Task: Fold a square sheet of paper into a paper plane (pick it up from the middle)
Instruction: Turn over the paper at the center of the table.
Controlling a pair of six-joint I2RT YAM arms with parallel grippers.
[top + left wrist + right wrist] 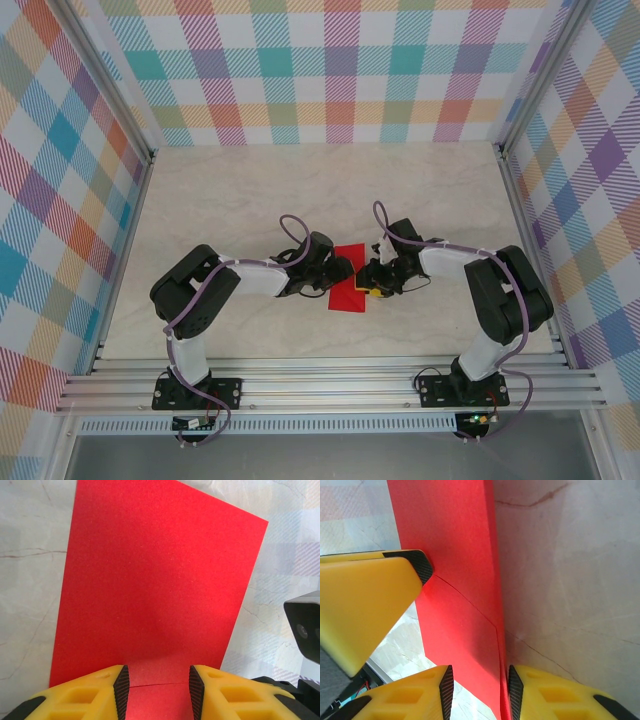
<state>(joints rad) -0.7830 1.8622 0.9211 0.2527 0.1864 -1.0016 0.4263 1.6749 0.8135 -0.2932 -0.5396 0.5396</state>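
On the near side of the red paper (348, 285), the left arm's base (197, 390) and the right arm's base (463, 387) are bolted to the rail (330, 385), one off to each side of the sheet. Further in, the left gripper (159, 692) is set at the paper's left edge and the right gripper (480, 692) at its right edge, so the sheet is closely flanked by both.

The left jaws are held partly apart. The paper's face is seen in the gap between the pads, with a thin line across it, either a crease or a layer's edge. Nothing appears to be pinched. The right jaws are likewise parted and a strip along the paper's edge is straddled. No firm hold can be made out, and whether the pads are pressed onto the sheet cannot be told.

The paper is laid flat on the table (250, 190) as a plain rectangle, square-cornered at its far end. At most an early fold is judged to have been made, since no pointed nose or narrow dart shape is shown. The nose folds, the wing folds and the lift from the middle are yet to be done.

Beyond the paper, the table is bounded by checked walls (330, 70).
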